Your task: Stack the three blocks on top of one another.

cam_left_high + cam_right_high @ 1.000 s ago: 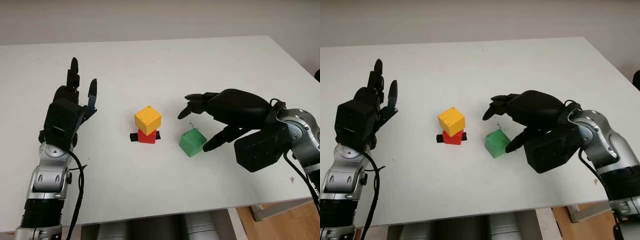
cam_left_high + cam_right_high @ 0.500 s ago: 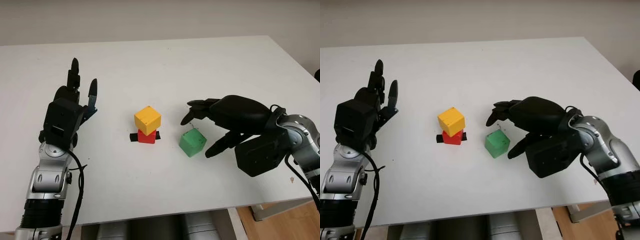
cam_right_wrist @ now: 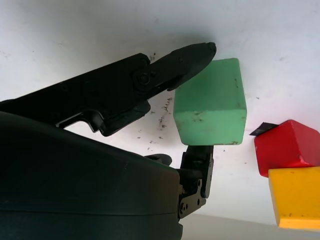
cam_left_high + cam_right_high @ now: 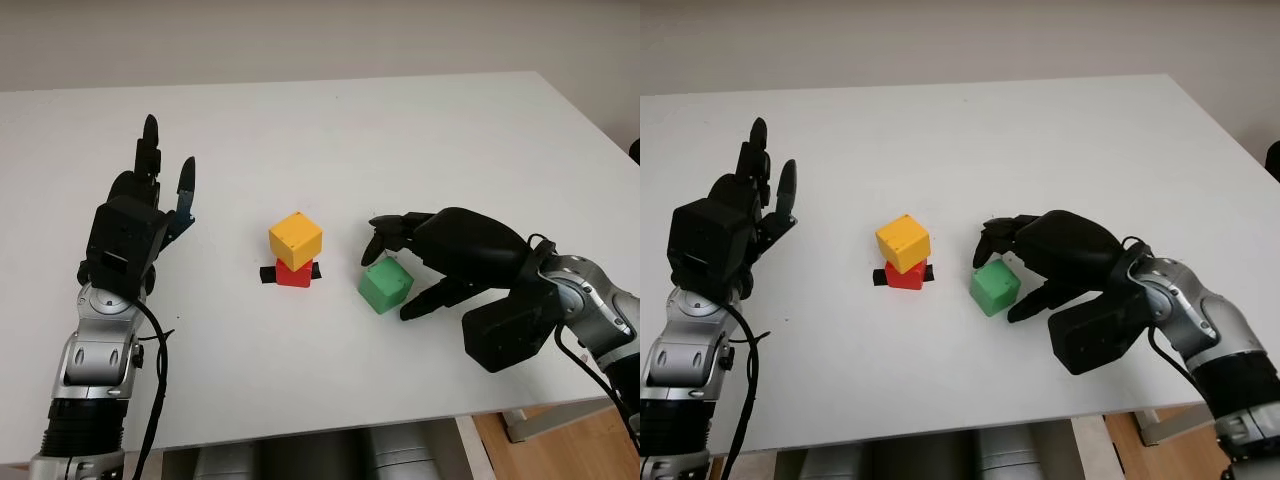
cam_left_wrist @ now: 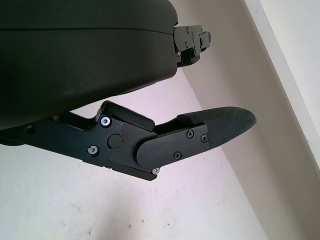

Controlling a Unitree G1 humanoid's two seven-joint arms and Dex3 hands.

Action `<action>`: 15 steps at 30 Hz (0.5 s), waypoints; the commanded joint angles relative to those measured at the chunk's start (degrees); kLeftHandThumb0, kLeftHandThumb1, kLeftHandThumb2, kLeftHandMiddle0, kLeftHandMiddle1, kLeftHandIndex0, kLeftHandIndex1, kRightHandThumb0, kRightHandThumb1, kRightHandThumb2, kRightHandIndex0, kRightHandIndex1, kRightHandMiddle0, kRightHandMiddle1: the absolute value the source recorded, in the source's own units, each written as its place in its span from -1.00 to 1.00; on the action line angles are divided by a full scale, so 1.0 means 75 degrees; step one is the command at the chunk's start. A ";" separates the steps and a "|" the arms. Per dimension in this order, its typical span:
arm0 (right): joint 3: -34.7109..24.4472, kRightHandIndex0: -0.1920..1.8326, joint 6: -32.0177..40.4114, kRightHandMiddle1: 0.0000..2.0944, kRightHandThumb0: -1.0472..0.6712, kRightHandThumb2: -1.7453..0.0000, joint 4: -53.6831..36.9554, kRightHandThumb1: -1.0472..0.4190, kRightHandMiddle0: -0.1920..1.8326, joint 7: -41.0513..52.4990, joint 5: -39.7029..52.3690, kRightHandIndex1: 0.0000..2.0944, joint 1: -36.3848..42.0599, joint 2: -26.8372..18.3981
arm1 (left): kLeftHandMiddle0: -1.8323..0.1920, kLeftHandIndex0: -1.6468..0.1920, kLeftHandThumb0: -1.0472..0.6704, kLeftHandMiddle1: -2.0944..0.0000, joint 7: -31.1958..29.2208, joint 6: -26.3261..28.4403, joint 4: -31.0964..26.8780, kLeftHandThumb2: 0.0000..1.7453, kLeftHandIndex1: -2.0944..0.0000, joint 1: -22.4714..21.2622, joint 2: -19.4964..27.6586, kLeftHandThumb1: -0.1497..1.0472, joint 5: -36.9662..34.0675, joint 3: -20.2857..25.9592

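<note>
Green block [image 4: 385,285] sits on the white table [image 4: 420,140], just right of the two-block stack and apart from it. I see the yellow block [image 4: 296,238] resting on top of the red block [image 4: 293,274], turned a little relative to it. The red block sits on a short strip of black tape [image 4: 268,274] whose ends stick out on either side.

My right hand [image 4: 440,255] is arched over the green block from the right. From the head camera, the upper fingers [image 4: 385,232] curl down at the block's far edge, and the thumb [image 4: 430,300] reaches in low at its near right side. In the right wrist view, one fingertip [image 3: 197,52] is close to the green block [image 3: 210,107] at one corner, and another finger [image 3: 197,165] is near the opposite face. The block appears to rest on the table. I log the hand as around the green block; I cannot tell how firm any grip is, or whether it is gripping the block yet.

My left hand [image 4: 140,205] is raised above the table on the left, well apart from the stack, open and holding nothing. The left wrist view shows one of its fingers [image 5: 200,132] extended past the table's edge, with the wall behind its tip.
</note>
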 commanded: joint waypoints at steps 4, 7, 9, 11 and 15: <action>0.0144 -0.46 -0.0283 0.29 -0.42 0.93 0.0465 -0.86 -0.68 -0.0522 -0.0250 -0.91 -0.0333 0.0099 | 0.95 0.95 -0.66 0.95 -0.0002 0.0036 -0.0180 -0.18 0.95 0.0037 0.0052 1.00 0.0027 0.0023; 0.0221 -0.44 -0.0446 0.39 -0.38 0.93 0.0726 -0.87 -0.60 -0.0797 -0.0379 -0.90 -0.0456 0.0088 | 0.95 0.95 -0.67 0.95 0.0004 0.0026 -0.0169 -0.18 0.95 0.0030 0.0034 1.00 0.0007 0.0033; 0.0268 -0.43 -0.0567 0.47 -0.35 0.93 0.0868 -0.88 -0.55 -0.0999 -0.0521 -0.90 -0.0544 0.0053 | 0.95 0.96 -0.66 0.95 0.0009 -0.0006 -0.0153 -0.18 0.95 0.0029 0.0035 1.00 0.0008 0.0033; 0.0298 -0.40 -0.0687 0.55 -0.33 0.94 0.1005 -0.88 -0.49 -0.1243 -0.0650 -0.89 -0.0619 0.0039 | 0.95 0.95 -0.67 0.95 0.0009 -0.0007 -0.0157 -0.18 0.95 0.0035 0.0021 1.00 -0.0014 0.0045; 0.0310 -0.41 -0.0802 0.57 -0.30 0.93 0.1236 -0.90 -0.50 -0.1304 -0.0525 -0.89 -0.0733 0.0048 | 0.94 0.94 -0.65 0.95 0.0034 -0.0081 -0.0108 -0.18 0.95 0.0024 0.0034 1.00 0.0024 0.0027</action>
